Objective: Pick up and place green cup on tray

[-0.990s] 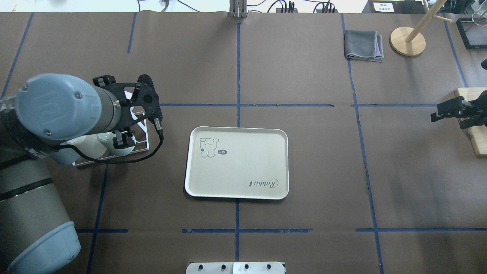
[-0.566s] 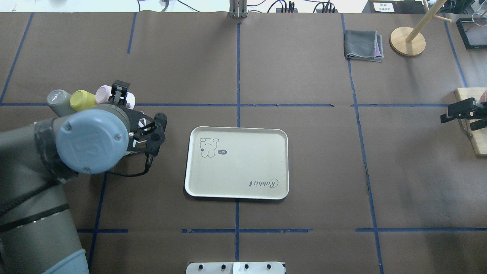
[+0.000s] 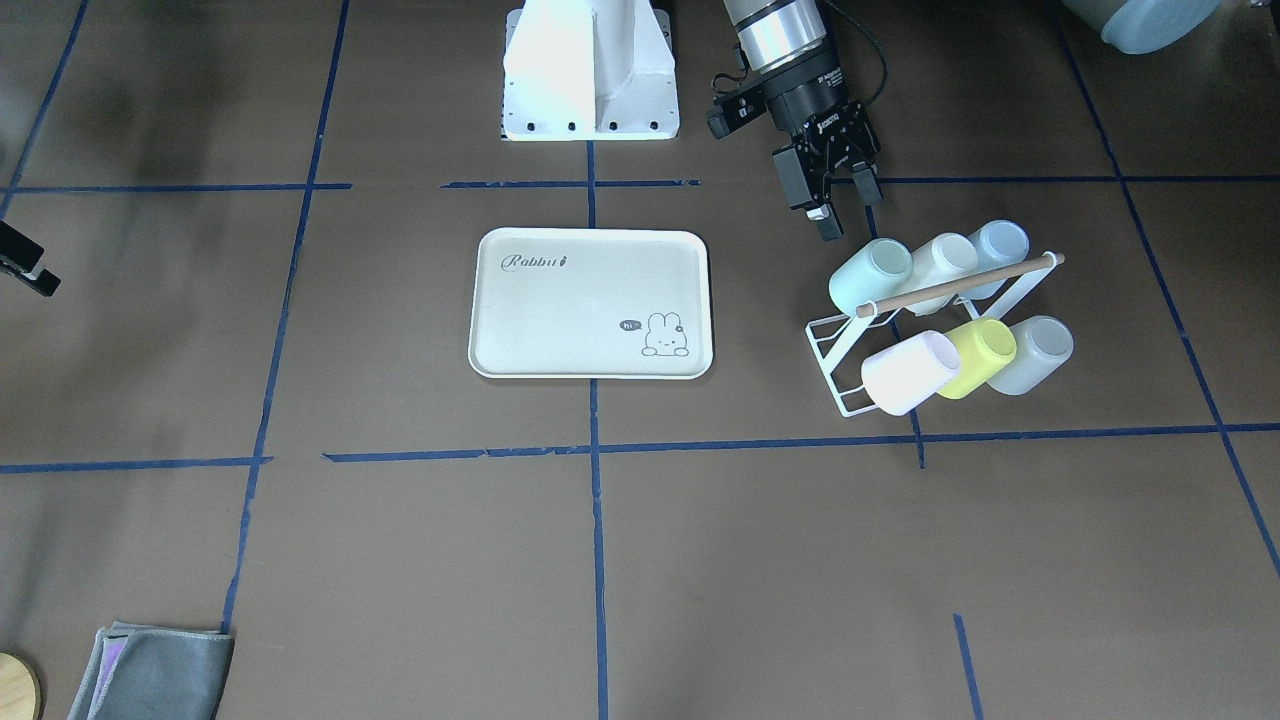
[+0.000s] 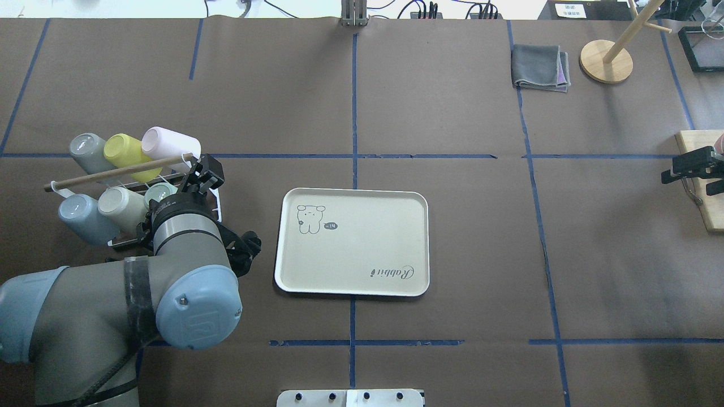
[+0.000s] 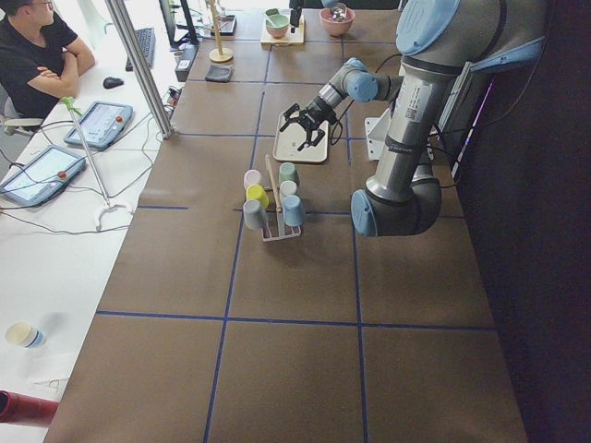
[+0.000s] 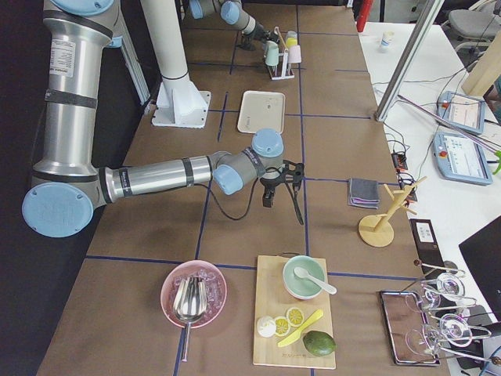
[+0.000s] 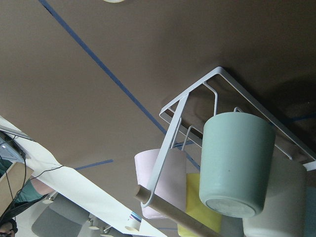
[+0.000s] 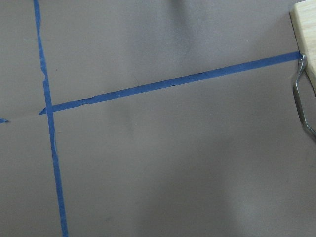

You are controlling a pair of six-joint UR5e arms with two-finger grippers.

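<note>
The pale mint-green cup (image 3: 868,275) hangs upside down on a white wire rack (image 3: 838,345), at the robot-side end nearest the tray; it also shows in the overhead view (image 4: 160,194) and in the left wrist view (image 7: 237,168). The cream Rabbit tray (image 3: 560,320) lies flat mid-table, nothing on it (image 4: 362,249). My left gripper (image 3: 848,208) is open and holds nothing, just on the robot's side of the green cup, apart from it (image 4: 202,174). My right gripper (image 4: 679,168) is far off at the table's right edge, looks open and holds nothing.
The rack also holds a cream cup (image 3: 940,262), a pale blue cup (image 3: 998,245), a pink cup (image 3: 908,372), a yellow-green cup (image 3: 978,355) and a grey cup (image 3: 1040,352) under a wooden dowel (image 3: 955,284). A grey cloth (image 4: 540,66), a wooden stand (image 4: 605,61) and a cutting board (image 4: 704,192) are at the right.
My left arm has swung back toward the robot's base, uncovering the rack; its gripper now sits at the rack's near corner. My right gripper has drawn further right.
</note>
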